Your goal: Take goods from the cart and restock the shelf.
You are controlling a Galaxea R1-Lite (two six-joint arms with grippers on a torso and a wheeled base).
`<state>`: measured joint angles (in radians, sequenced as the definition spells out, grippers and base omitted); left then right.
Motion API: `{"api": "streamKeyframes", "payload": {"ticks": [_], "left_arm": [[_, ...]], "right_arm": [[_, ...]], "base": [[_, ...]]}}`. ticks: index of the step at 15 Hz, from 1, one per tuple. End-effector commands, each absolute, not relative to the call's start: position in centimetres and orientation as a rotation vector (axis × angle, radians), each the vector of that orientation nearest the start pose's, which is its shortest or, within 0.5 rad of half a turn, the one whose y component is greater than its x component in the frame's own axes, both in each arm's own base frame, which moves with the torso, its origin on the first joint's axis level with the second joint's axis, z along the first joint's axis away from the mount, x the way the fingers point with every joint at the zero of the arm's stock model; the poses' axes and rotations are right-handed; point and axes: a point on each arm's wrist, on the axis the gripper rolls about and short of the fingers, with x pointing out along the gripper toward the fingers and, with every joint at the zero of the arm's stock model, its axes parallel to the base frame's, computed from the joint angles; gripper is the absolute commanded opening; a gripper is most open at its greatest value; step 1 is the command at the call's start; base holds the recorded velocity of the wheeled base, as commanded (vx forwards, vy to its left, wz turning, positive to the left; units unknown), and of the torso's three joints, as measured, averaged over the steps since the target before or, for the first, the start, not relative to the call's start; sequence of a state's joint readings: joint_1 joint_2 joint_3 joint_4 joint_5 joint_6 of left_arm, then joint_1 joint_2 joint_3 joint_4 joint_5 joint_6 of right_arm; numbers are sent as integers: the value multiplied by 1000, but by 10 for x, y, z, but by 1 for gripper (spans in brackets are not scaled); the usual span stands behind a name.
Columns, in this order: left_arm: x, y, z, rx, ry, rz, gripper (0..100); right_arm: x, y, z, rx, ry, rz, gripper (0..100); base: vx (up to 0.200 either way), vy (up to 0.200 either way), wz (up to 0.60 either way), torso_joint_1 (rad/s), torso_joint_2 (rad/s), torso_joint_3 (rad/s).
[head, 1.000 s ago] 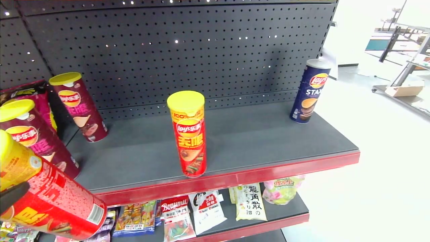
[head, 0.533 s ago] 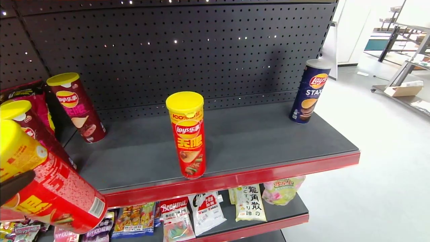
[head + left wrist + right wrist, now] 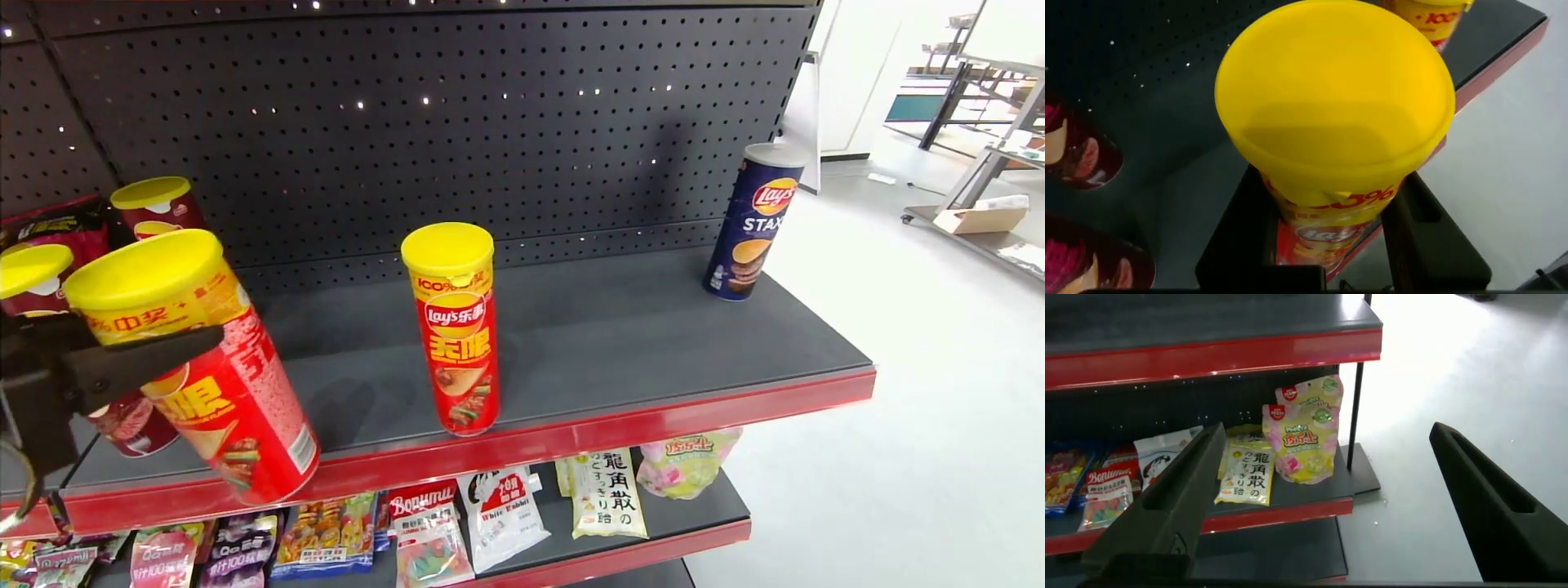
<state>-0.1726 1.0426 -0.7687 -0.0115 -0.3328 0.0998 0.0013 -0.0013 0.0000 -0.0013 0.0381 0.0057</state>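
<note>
Cardboard, likely light and slick, the red can (image 3: 233, 408) tilts at the front edge of the shelf (image 3: 620, 343), pinched under its yellow lid (image 3: 1331, 98) by the left gripper (image 3: 1327, 241). A mid-body hold seems steadier; the right gripper (image 3: 1347, 498) gapes.

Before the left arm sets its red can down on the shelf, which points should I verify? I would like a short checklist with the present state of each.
1. Grip: the left gripper is shut on the held red can, one finger on each side below the yellow lid. Ok.
2. Can upright: it is tilted, with the lid leaning to the robot's left. Not ok.
3. Base over the shelf board: it overlaps the red front edge. Cannot tell.
4. Free spot: bare board lies between it and the standing red can. Ok.
5. Clearance to the maroon cans behind it. Cannot tell.
6. Right gripper: open, low by the lower shelves. Ok.
</note>
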Motion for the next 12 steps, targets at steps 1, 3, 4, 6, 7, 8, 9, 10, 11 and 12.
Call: {"api": "streamKeyframes", "payload": {"ticks": [1, 3, 4, 6, 7, 8, 9, 10, 11, 12], "left_arm": [[170, -37, 253, 73, 308, -515, 0], [186, -39, 253, 76, 298, -503, 0], [208, -43, 256, 80, 269, -488, 0], [239, -49, 259, 75, 258, -493, 0], [247, -50, 259, 73, 263, -492, 0], [265, -53, 256, 72, 277, -493, 0], [265, -53, 256, 72, 277, -493, 0], [291, -60, 254, 73, 249, -499, 0], [303, -68, 250, 77, 224, -518, 0], [314, -74, 245, 81, 201, -528, 0]], "right_arm": [[-23, 1, 76, 6, -1, 40, 100], [-23, 1, 76, 6, -1, 40, 100], [-23, 1, 76, 6, -1, 40, 100], [-23, 1, 76, 6, -1, 40, 100], [-23, 1, 76, 6, -1, 40, 100], [-23, 1, 76, 6, -1, 40, 100], [-23, 1, 76, 6, -1, 40, 100], [-23, 1, 76, 6, -1, 40, 100], [-23, 1, 76, 6, -1, 40, 100], [-23, 1, 76, 6, -3, 40, 100]], "base": [[0, 0, 0, 0, 0, 0], [0, 0, 0, 0, 0, 0], [0, 0, 0, 0, 0, 0], [0, 0, 0, 0, 0, 0], [0, 0, 0, 0, 0, 0], [0, 0, 0, 0, 0, 0], [0, 0, 0, 0, 0, 0], [0, 0, 0, 0, 0, 0], [0, 0, 0, 0, 0, 0], [0, 0, 0, 0, 0, 0]]}}
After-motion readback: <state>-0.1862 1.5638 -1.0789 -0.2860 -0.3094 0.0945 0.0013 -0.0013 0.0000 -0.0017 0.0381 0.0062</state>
